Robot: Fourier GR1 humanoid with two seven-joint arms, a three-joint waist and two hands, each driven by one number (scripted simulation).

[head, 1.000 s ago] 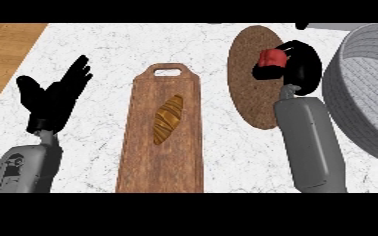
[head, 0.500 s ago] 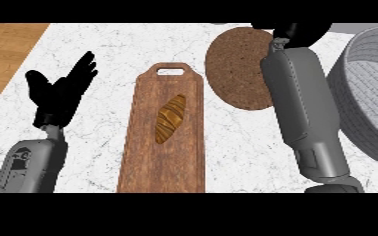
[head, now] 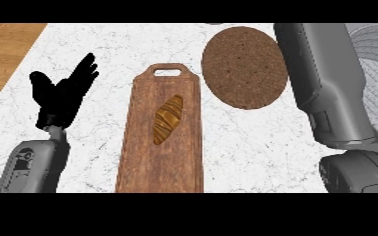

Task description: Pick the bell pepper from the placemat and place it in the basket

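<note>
Left hand: black left hand (head: pixel 65 92) open, fingers up, at left edge.
Right hand: out of view.
Round brown cork placemat (head: pixel 244 67): bare.

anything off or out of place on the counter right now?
Nothing spilled or askew. The croissant lies on the cutting board, the round placemat is bare, no bell pepper in view. The right hand is out of frame; left hand rests open.

Round brown placemat (head: pixel 244 67) near the counter's (head: pixel 103 45) far edge. Long wooden board (head: pixel 164 137) in the middle, croissant (head: pixel 167 119) on top. Open left hand (head: pixel 63 92) resting near the left edge, fingers up. Grey basket (head: pixel 367 42) at the right edge.
</note>
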